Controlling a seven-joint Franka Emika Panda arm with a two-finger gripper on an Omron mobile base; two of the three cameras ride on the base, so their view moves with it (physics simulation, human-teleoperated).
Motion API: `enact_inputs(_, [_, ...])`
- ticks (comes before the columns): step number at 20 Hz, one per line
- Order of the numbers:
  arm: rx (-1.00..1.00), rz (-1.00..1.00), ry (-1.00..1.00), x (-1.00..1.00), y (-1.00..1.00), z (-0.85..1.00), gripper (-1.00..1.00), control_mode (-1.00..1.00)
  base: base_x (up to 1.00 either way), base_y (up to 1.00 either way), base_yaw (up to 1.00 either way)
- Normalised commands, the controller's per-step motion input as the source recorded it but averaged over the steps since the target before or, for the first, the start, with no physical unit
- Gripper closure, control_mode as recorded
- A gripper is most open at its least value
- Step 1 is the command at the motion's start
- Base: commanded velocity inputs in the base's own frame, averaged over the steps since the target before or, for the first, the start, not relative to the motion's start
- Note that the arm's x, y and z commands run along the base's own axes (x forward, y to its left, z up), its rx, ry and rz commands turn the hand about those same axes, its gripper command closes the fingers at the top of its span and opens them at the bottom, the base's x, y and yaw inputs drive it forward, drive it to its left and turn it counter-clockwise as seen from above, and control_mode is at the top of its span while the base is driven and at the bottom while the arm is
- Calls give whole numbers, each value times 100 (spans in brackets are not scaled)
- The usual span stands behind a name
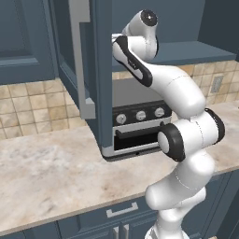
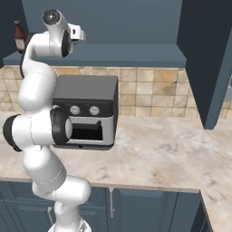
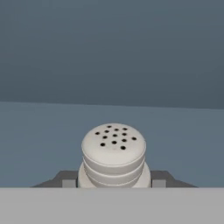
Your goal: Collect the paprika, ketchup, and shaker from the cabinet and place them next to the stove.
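Note:
The shaker [image 3: 113,153], a pale grey-white cylinder with a domed, perforated top, stands upright on the shelf of the slate-blue cabinet [image 2: 118,54]. My gripper [image 3: 113,180] is shut on it, with one dark fingertip [image 3: 67,179] pressed against each side of its body. In the right base view the arm reaches up into the cabinet. The ketchup [image 2: 19,37], a dark brown-red bottle, stands at the shelf's left end behind the arm. The paprika and the stove are out of view.
A silver-and-black toaster oven [image 2: 88,113] with knobs sits on the marble counter [image 1: 46,172] below the cabinet. An open cabinet door [image 1: 80,56] hangs left of the arm, and another door [image 2: 206,59] juts out on the right.

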Motion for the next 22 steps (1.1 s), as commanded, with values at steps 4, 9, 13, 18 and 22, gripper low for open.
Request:
enact_inputs(4, [0,0,-3,-2,0,0,100,-100,0,0,0])
enact_inputs(9, [1,0,-3,-8,-6,-2,100,-100,0,0,0])
enact_inputs(13, [3,0,-5,-29,-15,-5,100,-100,0,0,0])
enact_inputs(18, [4,3,-8,-65,-29,-9,100,-100,0,0,0])
enact_inputs(22, [4,5,-10,-79,-34,-3,100,-100,0,0,0])
